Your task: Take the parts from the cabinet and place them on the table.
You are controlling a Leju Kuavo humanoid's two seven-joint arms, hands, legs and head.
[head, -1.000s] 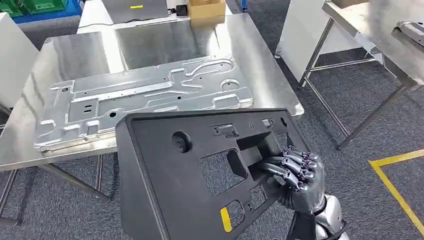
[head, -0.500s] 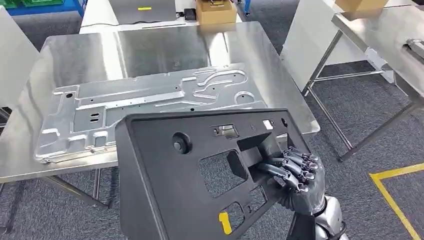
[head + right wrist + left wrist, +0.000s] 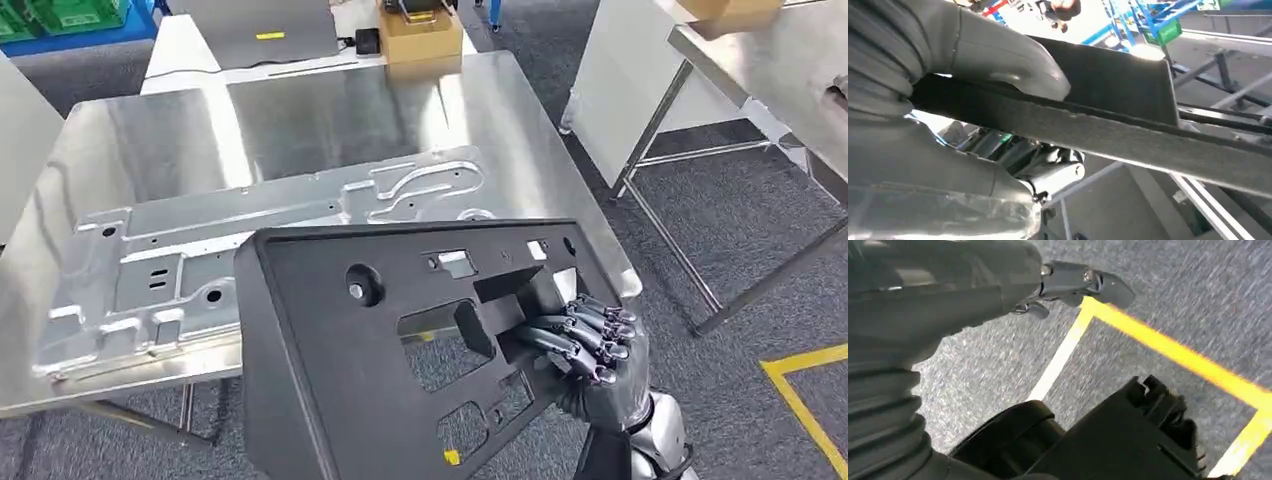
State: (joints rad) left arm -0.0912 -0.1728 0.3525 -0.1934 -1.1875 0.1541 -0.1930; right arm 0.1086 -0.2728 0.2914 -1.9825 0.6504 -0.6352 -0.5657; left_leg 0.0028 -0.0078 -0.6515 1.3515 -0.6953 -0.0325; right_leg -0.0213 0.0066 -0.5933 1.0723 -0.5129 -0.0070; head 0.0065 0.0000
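Cardboard box sits at the table's far edge, contents unclear. My right hand grips the black panel; my left hand's state I cannot tell.

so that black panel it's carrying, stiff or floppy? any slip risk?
Probably stiff: the black panel keeps flat edges though the right hand grips one end. Likely light for its size, with big cutouts. It may pivot, since most of it hangs beyond the fingers.

High head view; close, turned wrist views.
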